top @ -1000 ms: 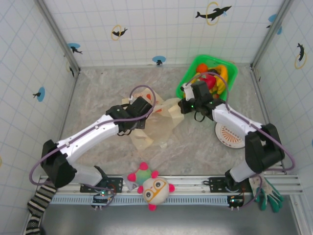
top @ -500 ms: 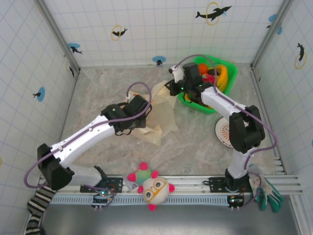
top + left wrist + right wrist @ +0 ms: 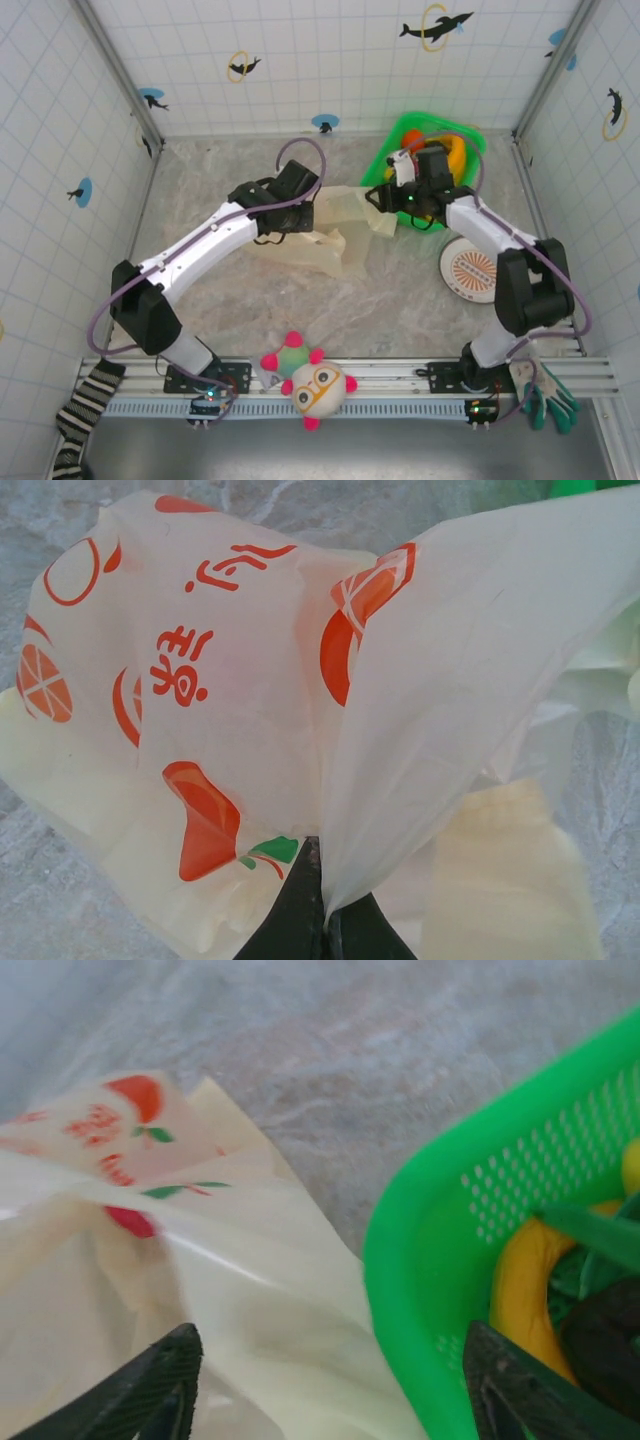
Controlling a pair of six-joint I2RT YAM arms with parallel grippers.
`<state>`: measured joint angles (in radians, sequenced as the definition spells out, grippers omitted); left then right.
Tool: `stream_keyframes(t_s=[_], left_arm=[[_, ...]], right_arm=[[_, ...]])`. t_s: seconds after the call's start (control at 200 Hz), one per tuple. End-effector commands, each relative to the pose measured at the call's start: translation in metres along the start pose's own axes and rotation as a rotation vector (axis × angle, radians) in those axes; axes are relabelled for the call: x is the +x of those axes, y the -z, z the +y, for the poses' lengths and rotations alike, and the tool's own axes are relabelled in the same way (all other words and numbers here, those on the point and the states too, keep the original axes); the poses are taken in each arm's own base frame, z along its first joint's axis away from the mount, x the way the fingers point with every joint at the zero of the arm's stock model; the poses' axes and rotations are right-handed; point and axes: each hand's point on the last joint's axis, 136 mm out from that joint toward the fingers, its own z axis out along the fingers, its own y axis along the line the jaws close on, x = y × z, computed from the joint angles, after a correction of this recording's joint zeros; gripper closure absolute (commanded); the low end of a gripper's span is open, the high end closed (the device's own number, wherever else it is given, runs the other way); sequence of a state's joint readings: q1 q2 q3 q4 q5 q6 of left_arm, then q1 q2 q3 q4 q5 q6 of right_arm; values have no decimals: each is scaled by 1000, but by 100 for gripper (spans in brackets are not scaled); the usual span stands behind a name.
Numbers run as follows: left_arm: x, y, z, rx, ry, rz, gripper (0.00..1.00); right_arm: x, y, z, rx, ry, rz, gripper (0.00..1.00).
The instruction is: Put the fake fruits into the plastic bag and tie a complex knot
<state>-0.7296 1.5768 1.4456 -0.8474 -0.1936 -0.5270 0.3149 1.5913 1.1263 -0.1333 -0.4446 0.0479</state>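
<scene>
Marbled table (image 3: 400, 300): left gripper (image 3: 322, 905) pinches the plastic bag (image 3: 250, 680), perhaps its rim.

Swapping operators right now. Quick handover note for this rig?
Left claw: shut on the thin cream fruit-printed plastic bag, holding one edge up.
Right claw: open, over the gap between the bag and the green plastic basket.
Glossy toy fruits: in the basket; can't tell whether any are bagged.
Done: bag gripped.
Left: load fruits, tie the knot.
</scene>
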Motion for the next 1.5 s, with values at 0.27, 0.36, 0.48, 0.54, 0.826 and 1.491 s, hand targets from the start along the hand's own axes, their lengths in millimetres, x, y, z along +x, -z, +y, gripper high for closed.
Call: stream_keyframes(t_s=[0.27, 0.36, 0.48, 0.54, 0.826, 1.491], left_arm=[[-9, 0, -21, 88, -59, 15, 100], [-10, 0, -22, 95, -63, 12, 100], [-11, 1, -23, 95, -69, 11, 100], [-12, 2, -23, 97, -73, 9, 100], [-12, 3, -23, 96, -80, 7, 100], [-12, 2, -25, 103, -81, 12, 100]], right_arm=[[3, 105, -59, 340, -245, -62, 16], [18, 102, -75, 419, -295, -12, 16], [37, 91, -97, 502, -353, 77, 16], [42, 81, -103, 508, -374, 112, 16], [44, 32, -111, 455, -380, 168, 15], [36, 18, -130, 510, -371, 150, 39]])
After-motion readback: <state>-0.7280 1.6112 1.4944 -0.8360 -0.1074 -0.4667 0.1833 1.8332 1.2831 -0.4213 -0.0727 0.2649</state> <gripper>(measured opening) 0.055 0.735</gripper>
